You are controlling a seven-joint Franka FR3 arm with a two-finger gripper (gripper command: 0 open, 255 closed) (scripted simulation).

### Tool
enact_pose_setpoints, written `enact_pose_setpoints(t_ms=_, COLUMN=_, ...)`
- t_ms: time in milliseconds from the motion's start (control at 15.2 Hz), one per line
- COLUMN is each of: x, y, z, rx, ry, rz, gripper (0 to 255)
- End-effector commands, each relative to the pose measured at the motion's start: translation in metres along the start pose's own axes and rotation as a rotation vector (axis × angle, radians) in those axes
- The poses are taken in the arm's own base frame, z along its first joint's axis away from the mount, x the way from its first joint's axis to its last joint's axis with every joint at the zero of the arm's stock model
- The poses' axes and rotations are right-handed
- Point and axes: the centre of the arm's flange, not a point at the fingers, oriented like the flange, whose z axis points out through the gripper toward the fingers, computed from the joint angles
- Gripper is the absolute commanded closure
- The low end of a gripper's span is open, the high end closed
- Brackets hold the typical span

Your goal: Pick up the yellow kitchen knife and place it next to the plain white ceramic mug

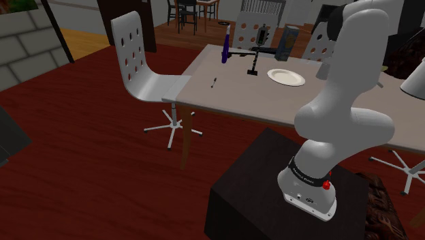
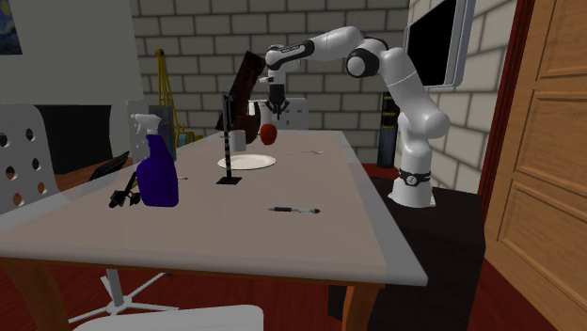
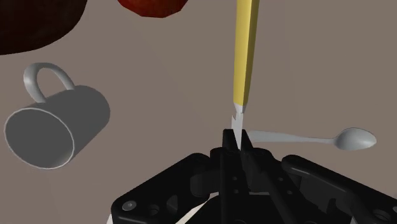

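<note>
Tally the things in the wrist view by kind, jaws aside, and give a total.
Yellow knife: 1
Spoon: 1
Mug: 1
Red rounded thing: 1
Dark brown thing: 1
White plate: 1
Total: 6

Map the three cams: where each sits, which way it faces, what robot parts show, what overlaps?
Shoulder view: beside the stand, looking down over the table; the arm shows.
Second exterior view: low at the table's far end, facing the arm and gripper.
Wrist view: on the hand, looking down at the yellow-handled knife clasped by the gripper, mug nearby.
Shared by both exterior views: white plate, purple spray bottle.
</note>
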Motion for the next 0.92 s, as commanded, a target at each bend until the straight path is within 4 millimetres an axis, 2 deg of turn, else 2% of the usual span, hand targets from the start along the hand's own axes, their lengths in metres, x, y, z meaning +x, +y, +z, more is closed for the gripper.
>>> enact_pose_setpoints(t_ms=0, x=0.000, y=0.001, z=0.010, rx=0.000, ry=0.000, rz=0.000, gripper=255)
enact_pose_setpoints(t_ms=858, x=-0.001, y=0.001, z=0.079, rx=0.000, ry=0.000, rz=0.000, gripper=255)
